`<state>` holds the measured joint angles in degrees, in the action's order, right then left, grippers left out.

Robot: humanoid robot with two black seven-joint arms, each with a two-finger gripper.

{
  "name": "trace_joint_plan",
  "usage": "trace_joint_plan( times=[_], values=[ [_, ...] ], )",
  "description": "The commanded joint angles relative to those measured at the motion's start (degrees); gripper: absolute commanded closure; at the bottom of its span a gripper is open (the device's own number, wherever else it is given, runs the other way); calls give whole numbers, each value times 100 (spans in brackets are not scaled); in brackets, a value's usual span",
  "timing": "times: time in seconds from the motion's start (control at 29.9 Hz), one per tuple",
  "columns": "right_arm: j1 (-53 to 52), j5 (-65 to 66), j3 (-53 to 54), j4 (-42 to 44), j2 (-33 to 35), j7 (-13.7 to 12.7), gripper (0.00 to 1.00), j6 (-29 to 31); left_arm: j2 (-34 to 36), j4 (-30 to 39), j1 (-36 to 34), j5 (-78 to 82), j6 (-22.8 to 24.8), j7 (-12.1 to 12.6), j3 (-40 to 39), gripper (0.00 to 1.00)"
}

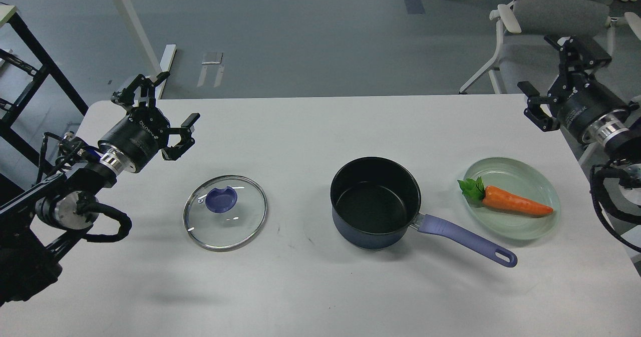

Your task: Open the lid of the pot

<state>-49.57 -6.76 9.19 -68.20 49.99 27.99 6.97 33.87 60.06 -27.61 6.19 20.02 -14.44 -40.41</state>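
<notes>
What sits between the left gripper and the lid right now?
Nothing visible. The left gripper is open, above and left of the lid, which lies flat on the table, off the pot; only bare tabletop lies between them.

- The left arm enters from the near left; its left gripper (159,105) is raised, fingers spread wide.
- The right arm enters from the right; its right gripper (560,79) is raised, fingers spread.

A white table (310,126) fills most of the frame. 3 things lie directly on it: the glass lid (225,212) at lower left of centre, the open pot (375,203) at centre, and a pale green plate (518,174) at right.
</notes>
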Motion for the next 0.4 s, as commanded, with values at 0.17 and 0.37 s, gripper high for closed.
trace_joint_plan(
  times=[0.17,0.37],
  values=[
    [501,-53,373,26,-130,1,1,894,-161,-3,458,-13,169,222,-432,1],
    [510,-44,409,17,-130,1,1,912,-179,-3,458,-13,169,214,-459,1]
  ],
)
